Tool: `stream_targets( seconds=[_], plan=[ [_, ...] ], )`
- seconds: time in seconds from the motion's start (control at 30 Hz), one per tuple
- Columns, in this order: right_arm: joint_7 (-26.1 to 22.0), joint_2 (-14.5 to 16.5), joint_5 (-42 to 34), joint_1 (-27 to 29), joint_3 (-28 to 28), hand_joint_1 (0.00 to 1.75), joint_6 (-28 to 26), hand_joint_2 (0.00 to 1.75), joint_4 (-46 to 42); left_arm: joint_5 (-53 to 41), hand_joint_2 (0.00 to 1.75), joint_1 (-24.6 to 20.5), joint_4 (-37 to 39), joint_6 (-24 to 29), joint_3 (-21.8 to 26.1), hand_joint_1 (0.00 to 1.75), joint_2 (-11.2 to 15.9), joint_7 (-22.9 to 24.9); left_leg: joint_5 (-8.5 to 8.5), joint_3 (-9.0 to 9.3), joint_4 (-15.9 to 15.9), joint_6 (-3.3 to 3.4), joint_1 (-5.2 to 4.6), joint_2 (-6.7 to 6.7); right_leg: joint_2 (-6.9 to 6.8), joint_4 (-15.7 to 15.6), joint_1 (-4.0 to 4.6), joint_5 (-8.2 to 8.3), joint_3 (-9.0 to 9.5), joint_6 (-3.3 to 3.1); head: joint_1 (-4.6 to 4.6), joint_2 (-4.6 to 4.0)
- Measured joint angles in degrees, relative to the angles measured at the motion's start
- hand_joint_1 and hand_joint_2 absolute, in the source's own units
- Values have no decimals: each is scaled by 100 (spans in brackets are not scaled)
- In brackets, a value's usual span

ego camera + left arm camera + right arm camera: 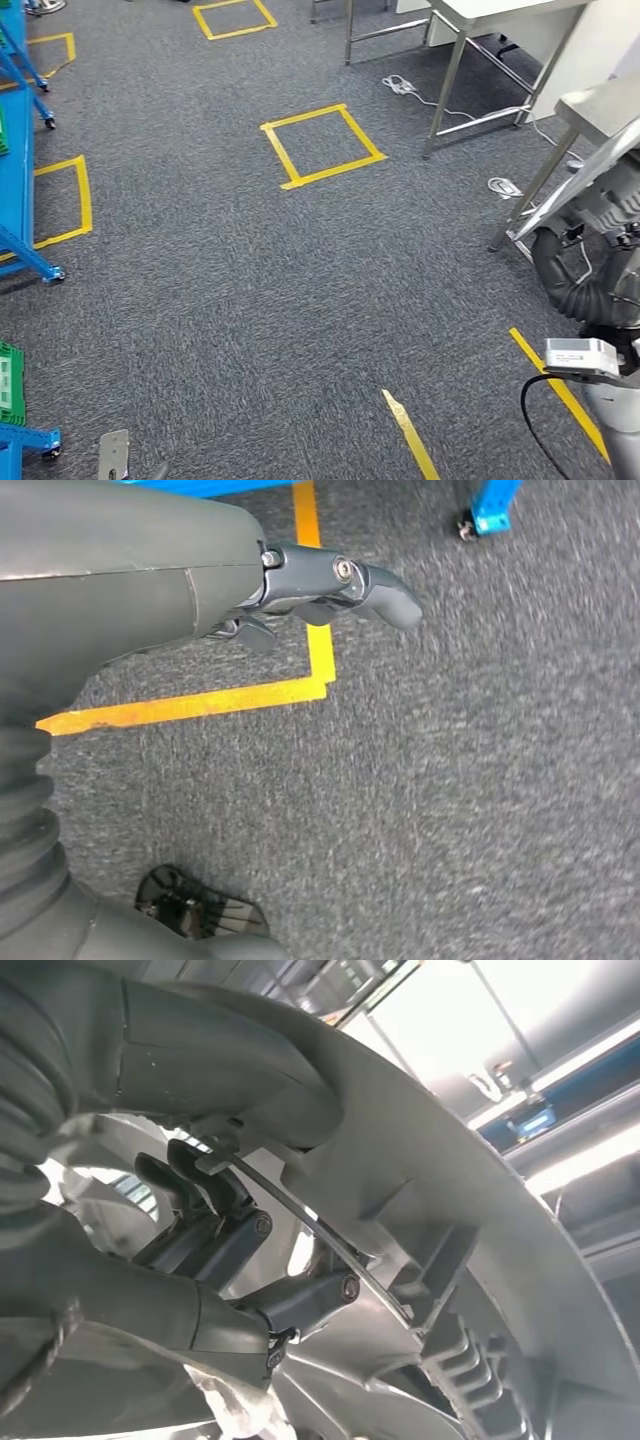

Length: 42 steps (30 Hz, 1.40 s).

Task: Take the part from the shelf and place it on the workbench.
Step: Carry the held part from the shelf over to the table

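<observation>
The right hand (226, 1250) gripped one big grey part (468, 1260). The left hand (317, 590) hung over the carpet (226, 300), its fingers (385, 592) seemingly holding nothing. Four yellow squares (323, 146) marked the carpet.

Looks like workshop or robot test hall, not home. Grey industrial carpet (226, 300) marked with yellow tape squares (322, 146) as floor stations. Blue metal shelving frame (19, 150) on castors along left edge, green crate (10, 383) on its low shelf. Steel-legged workbenches (483, 20) at far right, white cables (404, 87) trailing beneath. In right wrist view, long ceiling strip lights (581, 1160), probably high industrial ceiling, though view blurred.
</observation>
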Motion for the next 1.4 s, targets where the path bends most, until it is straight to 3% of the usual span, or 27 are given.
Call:
stream_targets(
  seconds=[0.07,0.1,0.13,0.23,0.3,0.37,0.43,0.53,0.57,0.6,0.63,0.67,0.73,0.8,0.87,0.9,0.97,1.03,1.07,1.1,1.13,1.17,1.2,1.27,1.33,1.4],
  plan=[
    [8,0,3,9,-6,175,5,175,0,-1,175,13,0,0,0,0,-5,3,-6,-2,5,11,-13,118,-60,658,-2,-236,-304,25,6,0],
    [15,0,4,13,-10,175,11,175,0,-1,175,15,0,0,-1,0,-10,5,-9,-2,7,11,-16,178,-71,722,-2,-210,-331,37,8,0],
    [22,0,4,15,-21,175,18,175,0,-1,175,12,0,0,-1,0,-14,7,-13,0,11,8,-15,236,-99,534,-2,-73,-227,43,8,0],
    [28,-4,3,19,-76,175,34,175,-9,-6,175,6,0,0,-2,0,-21,8,-42,9,41,-37,-41,377,-392,-633,21,379,415,20,6,0],
    [26,-4,1,36,-116,175,40,175,-22,-9,175,10,0,0,-2,0,-19,7,-51,13,65,-78,-74,453,-464,-902,47,415,569,-32,-9,0],
    [27,-5,-1,66,-149,175,47,175,-28,-8,175,9,0,0,-2,0,-16,6,-67,22,80,-124,-67,517,-342,-906,42,453,569,-91,-19,0],
    [27,-7,-4,83,-170,175,56,175,-34,-8,175,2,0,2,-2,0,-10,5,-221,-30,256,-191,-38,389,-244,-918,21,483,569,-150,-29,0],
    [20,-7,-11,92,-181,175,81,175,-44,-4,175,20,0,10,-2,0,-3,2,-759,-440,1274,-257,1,118,-91,-922,8,505,565,-212,-47,0],
    [17,-7,-19,95,-181,175,97,175,-44,-2,175,31,0,13,-2,0,0,2,-865,-573,1591,-262,6,99,-29,-921,10,507,564,-218,-48,0],
    [14,-7,-28,98,-181,175,112,175,-44,0,175,38,0,15,-2,0,3,2,-867,-632,1734,-260,9,91,36,-920,11,509,564,-218,-48,0],
    [10,-7,-39,99,-181,175,129,175,-44,-7,175,43,0,18,-4,0,9,2,-754,-587,1645,-248,10,79,104,-919,12,512,566,-217,-48,0],
    [6,-7,-49,97,-181,175,147,175,-44,-19,175,43,0,24,-8,0,19,2,-551,-439,1326,-228,10,47,171,-917,11,515,569,-212,-49,0],
    [1,-7,-56,89,-181,175,178,175,-43,-47,175,42,0,34,-25,0,43,3,-192,-66,505,-174,22,-163,288,-911,9,525,558,-190,-44,0],
    [-4,-7,-56,83,-180,175,201,175,-43,-65,175,41,0,40,-43,0,57,8,-109,106,106,-145,26,-324,386,-912,-5,548,516,-134,-45,0],
    [-7,-7,-59,89,-179,175,214,175,-43,-73,175,38,0,40,-55,0,58,10,-106,117,52,-124,20,-265,475,-939,-26,581,478,-53,-45,0],
    [-7,-8,-61,94,-180,175,217,175,-43,-76,175,34,0,41,-64,0,57,10,-84,124,18,-99,26,-210,441,-930,-30,568,448,-22,-41,0],
    [-1,-11,-63,79,-182,175,231,175,-40,-87,175,31,0,42,-85,0,61,10,-40,135,-51,-42,43,-94,213,-665,-18,382,288,21,-15,0],
    [18,-13,-67,66,-182,175,251,175,-27,-118,175,46,0,42,-104,0,74,23,-35,129,-60,-18,35,21,-20,65,-12,8,-54,52,5,0],
    [26,-13,-73,73,-182,175,260,175,-16,-137,175,60,0,41,-115,0,79,36,-38,125,-58,-15,30,84,-59,447,-13,-142,-228,71,6,0],
    [33,-14,-86,86,-181,175,271,175,0,-162,175,74,0,39,-128,0,82,54,-42,123,-56,-14,28,149,-72,659,-14,-183,-322,88,5,0],
    [36,-16,-108,99,-181,175,286,175,16,-184,175,83,0,37,-142,0,83,69,-46,122,-52,-17,27,209,-86,646,-15,-115,-306,99,7,0],
    [36,-22,-139,108,-184,175,306,175,31,-203,175,87,0,31,-157,0,83,81,-54,124,-45,-25,29,267,-119,376,-15,53,-157,104,5,0],
    [35,-31,-184,114,-191,175,336,175,44,-228,175,88,0,26,-173,0,82,92,-67,127,-31,-40,27,320,-198,-57,-14,251,77,104,6,0],
    [33,-50,-275,114,-219,175,434,175,72,-270,175,87,0,11,-214,0,79,101,-99,127,2,-86,-2,398,-389,-764,12,466,474,57,3,0],
    [47,-73,-321,124,-245,175,579,175,114,-310,175,88,0,-15,-263,0,71,96,-110,131,22,-130,-32,474,-421,-918,37,475,563,-19,-4,0],
    [90,-102,-330,144,-254,175,702,175,156,-345,175,83,0,-48,-300,0,58,90,-111,144,27,-164,-30,555,-318,-915,36,503,546,-77,-4,0]
  ],
)
